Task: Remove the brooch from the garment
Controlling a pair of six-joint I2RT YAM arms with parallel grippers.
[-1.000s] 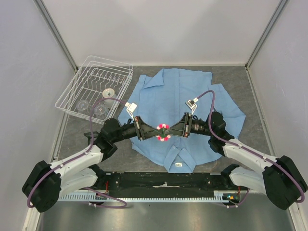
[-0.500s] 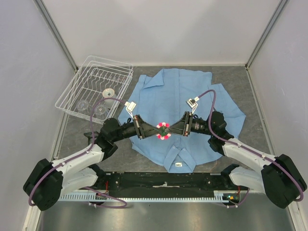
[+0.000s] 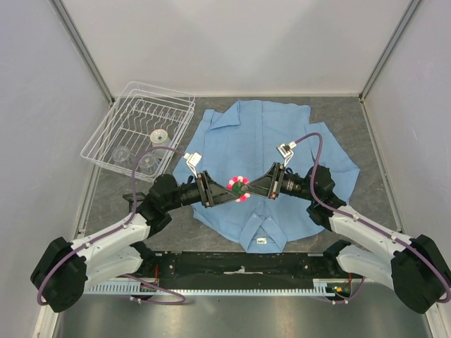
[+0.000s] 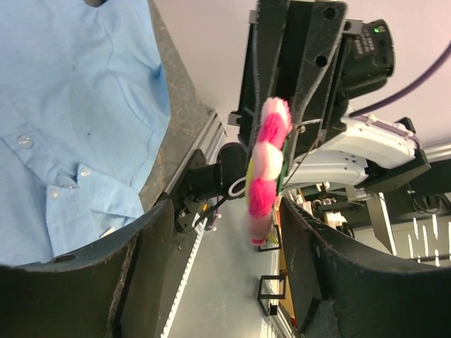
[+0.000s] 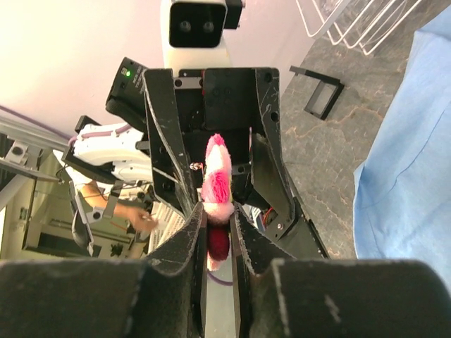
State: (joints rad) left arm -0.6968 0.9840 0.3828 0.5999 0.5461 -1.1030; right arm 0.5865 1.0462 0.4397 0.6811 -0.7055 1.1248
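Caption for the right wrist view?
Right gripper grips the pink brooch edge-on between the left gripper's open fingers.

Enclosed setup, even light
Three plain white panel walls [image 3: 232,42] around a dark grey speckled stone-look tabletop [image 3: 338,116]

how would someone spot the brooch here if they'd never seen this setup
Find the large light blue button-up shirt spread flat on the grey table. Above its collar end, where the two arms meet, the small round flower-shaped brooch sits pinched in the right arm's jaws. It is the only bright pink thing, unlike the white collar label.
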